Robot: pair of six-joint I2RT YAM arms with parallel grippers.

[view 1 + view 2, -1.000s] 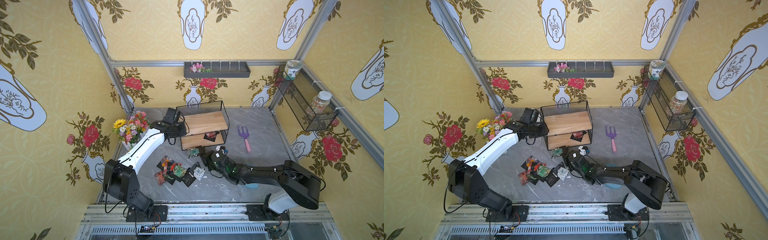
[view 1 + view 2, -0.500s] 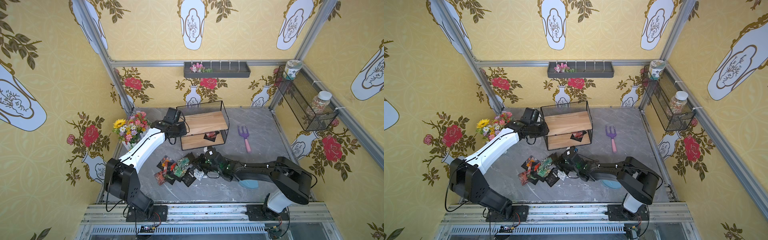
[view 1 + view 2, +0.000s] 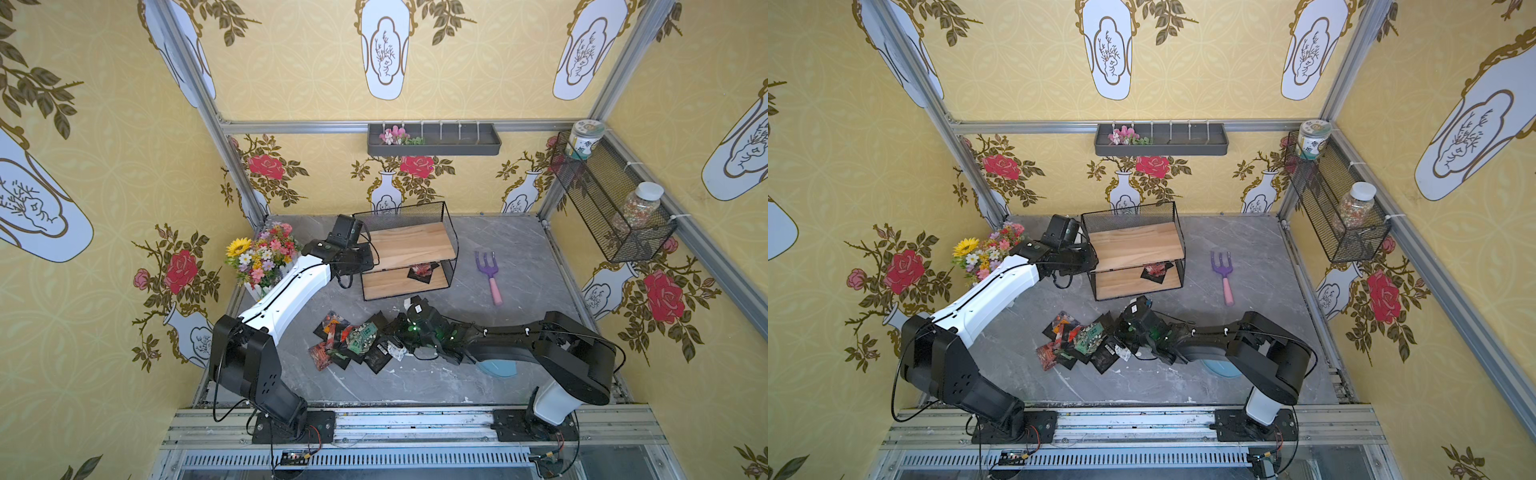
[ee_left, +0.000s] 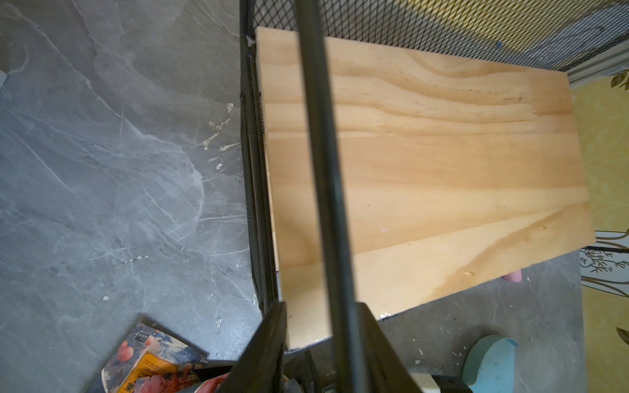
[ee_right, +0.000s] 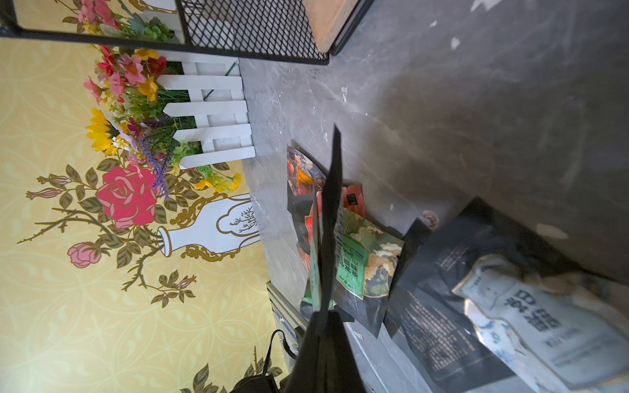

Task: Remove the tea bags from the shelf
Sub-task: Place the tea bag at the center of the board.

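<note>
- Wooden two-tier shelf [image 3: 409,245]: your left hand [image 4: 321,306] straddles its wire rail, half spread; grip unclear.
- Heap of tea bags [image 3: 353,340] on the counter [image 3: 519,266]: your right hand [image 5: 325,326] has swung here from the shelf, pinching a black sachet [image 5: 332,211].
- One tea bag [image 3: 422,272] remains on the lower board.
- Green label [image 5: 350,262] reads "GRAPE … TEA".
</note>
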